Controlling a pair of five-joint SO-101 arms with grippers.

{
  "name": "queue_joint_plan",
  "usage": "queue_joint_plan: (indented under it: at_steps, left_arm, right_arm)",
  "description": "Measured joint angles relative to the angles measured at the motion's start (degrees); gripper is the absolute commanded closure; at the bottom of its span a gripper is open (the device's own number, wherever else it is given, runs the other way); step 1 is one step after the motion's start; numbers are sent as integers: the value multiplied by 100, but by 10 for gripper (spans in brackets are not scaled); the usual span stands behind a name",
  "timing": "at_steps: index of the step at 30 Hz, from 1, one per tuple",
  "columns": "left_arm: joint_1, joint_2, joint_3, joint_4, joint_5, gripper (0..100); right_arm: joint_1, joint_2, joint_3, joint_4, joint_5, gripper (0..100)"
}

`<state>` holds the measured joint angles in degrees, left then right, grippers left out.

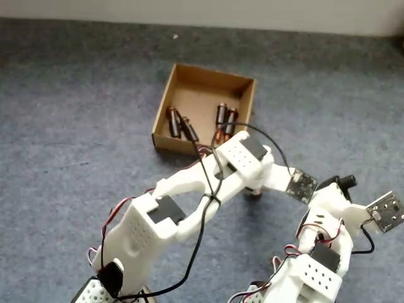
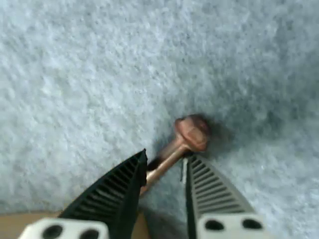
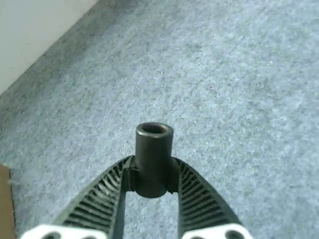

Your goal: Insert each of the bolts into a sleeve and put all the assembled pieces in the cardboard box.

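High view: cardboard box (image 1: 165, 140) on carpet (image 1: 76, 95), four assembled pieces (image 1: 180, 124) inside, both arms on its near side. Left wrist view: left gripper (image 2: 166, 155) narrowly open astride copper bolt (image 2: 192, 133), shank against one finger, clear of the other. Likely risk: pushing or tipping the bolt on an off-centre close. Right wrist view: right gripper (image 3: 152, 162) clamped on dark sleeve (image 3: 153, 144), bore outward. Likely risk: jamming if misaligned.

A shiny coppery metal bolt (image 2: 191, 134), a matt dark sleeve (image 3: 152, 158) and rough grey carpet (image 1: 69, 120).
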<state>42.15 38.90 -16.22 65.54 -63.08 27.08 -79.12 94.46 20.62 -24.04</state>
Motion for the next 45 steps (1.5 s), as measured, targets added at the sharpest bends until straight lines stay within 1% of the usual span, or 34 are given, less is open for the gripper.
queue_joint_plan:
  at_steps: [7, 9, 13, 21, 26, 36, 41, 45]
  left_arm:
    - [0, 141, -176, -35, -9, 993]
    - [0, 97, -185, 123, -9, 994]
    - [0, -70, -123, 545, -9, 994]
    - [35, -703, -88, 1811, 26, 994]
    - [193, -1099, -88, 2259, 457, 994]
    - [202, -1996, -35, 2848, 1380, 994]
    - [202, -2963, 738, 2884, 1741, 994]
    - [202, -4018, 1767, 2541, 1978, 994]
  right_arm:
    - [0, 0, 0, 0, 0, 995]
    - [0, 0, 0, 0, 0, 995]
    - [0, 0, 0, 0, 0, 995]
    - [-26, 0, 0, 0, 0, 995]
    - [-26, 0, 0, 0, 0, 995]
    - [-26, 0, 0, 0, 35, 995]
    - [-26, 0, 0, 0, 281, 995]
    - [-26, 0, 0, 0, 325, 995]
